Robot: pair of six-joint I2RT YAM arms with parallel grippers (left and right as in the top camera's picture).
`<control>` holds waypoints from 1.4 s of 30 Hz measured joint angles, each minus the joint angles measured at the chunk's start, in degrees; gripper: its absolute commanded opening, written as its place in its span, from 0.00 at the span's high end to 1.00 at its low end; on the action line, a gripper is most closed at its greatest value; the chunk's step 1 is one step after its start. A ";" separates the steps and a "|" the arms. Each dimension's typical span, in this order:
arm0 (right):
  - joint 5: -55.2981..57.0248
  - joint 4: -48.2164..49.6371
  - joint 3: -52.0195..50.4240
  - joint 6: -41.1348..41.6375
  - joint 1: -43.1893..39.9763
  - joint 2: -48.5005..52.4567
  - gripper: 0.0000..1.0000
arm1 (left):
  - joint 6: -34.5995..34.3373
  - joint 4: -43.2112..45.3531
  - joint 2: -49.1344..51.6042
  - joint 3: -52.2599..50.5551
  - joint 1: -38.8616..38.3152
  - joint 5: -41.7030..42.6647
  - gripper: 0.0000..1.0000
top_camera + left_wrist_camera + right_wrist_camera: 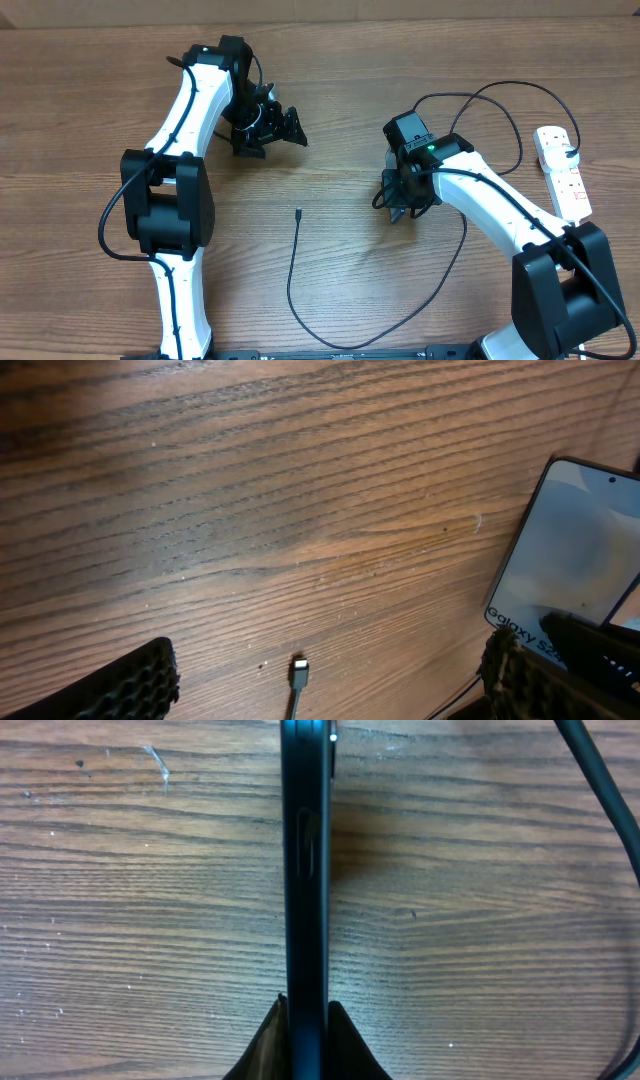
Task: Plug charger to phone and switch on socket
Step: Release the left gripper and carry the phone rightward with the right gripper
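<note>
The charger's thin black cable [292, 280] lies on the table, and its connector tip [298, 213] [299, 672] rests on the wood between the two arms. My left gripper [272, 125] [325, 690] is open and empty, with the tip lying between and below its fingers [130, 685]. The phone [575, 550] stands on its long edge with its light screen facing the left wrist camera. In the right wrist view the phone [305, 870] shows edge-on. My right gripper [400, 208] [306, 1040] is shut on its two faces. The white socket [562, 170] lies at the far right.
A black cable loop [500, 100] arcs behind the right arm toward the socket and crosses the right wrist view's top corner as a black cable [600, 790]. The table's far edge [400, 18] runs along the top.
</note>
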 measured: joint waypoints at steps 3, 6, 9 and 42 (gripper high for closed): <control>0.20 0.07 -0.02 -0.57 0.00 0.00 0.90 | 0.02 0.00 0.00 0.02 0.00 -0.04 0.06; 0.26 -0.37 -0.02 -0.90 0.00 0.00 0.88 | 0.02 0.00 0.00 0.02 0.00 -0.04 0.06; 0.52 -0.28 -0.24 -0.87 0.00 0.00 0.87 | 0.02 -0.02 0.00 0.00 0.00 -0.07 0.05; 4.66 10.19 -1.97 -3.04 -0.02 -0.02 0.44 | 0.00 0.02 0.00 0.00 0.00 -0.44 0.10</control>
